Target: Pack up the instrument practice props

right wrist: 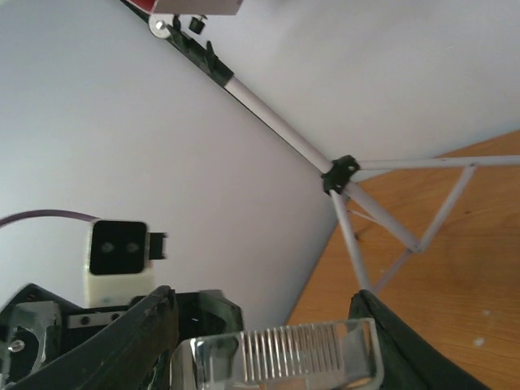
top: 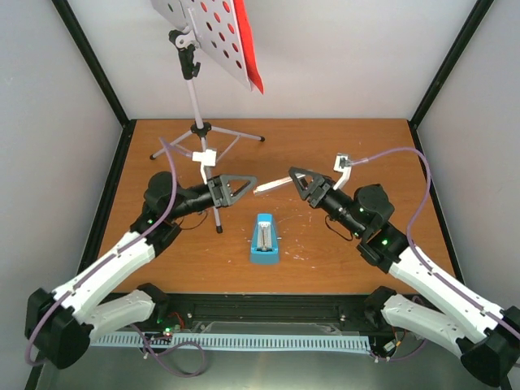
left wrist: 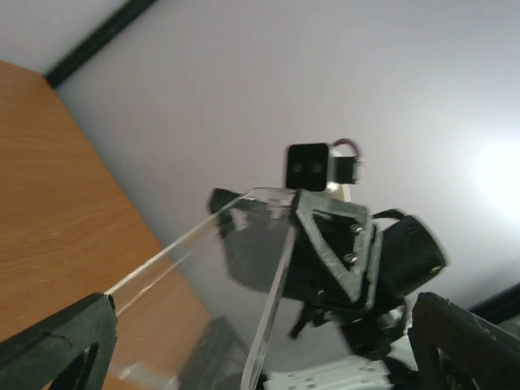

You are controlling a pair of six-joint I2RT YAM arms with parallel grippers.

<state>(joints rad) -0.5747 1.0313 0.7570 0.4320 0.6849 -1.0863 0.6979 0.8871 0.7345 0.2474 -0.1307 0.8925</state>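
Note:
A clear plastic cover (top: 272, 186) hangs in the air between my two grippers above the table's middle. My right gripper (top: 294, 177) is shut on one end of it, and its ridged edge (right wrist: 309, 353) spans my fingers in the right wrist view. My left gripper (top: 250, 184) is open, with its fingers just clear of the other end of the cover (left wrist: 227, 268). The blue wedge metronome (top: 264, 238) lies on the table below. The white hole-punched music stand (top: 213, 32) stands at the back left on silver tripod legs (right wrist: 357, 236) and carries a red sheet (top: 248, 45). No green sheet shows.
The wooden table (top: 357, 146) is enclosed by grey walls with black corner posts (top: 97, 61). One tripod leg (top: 218, 219) reaches forward under my left gripper. The stand's pole (top: 195, 101) rises close behind my left arm.

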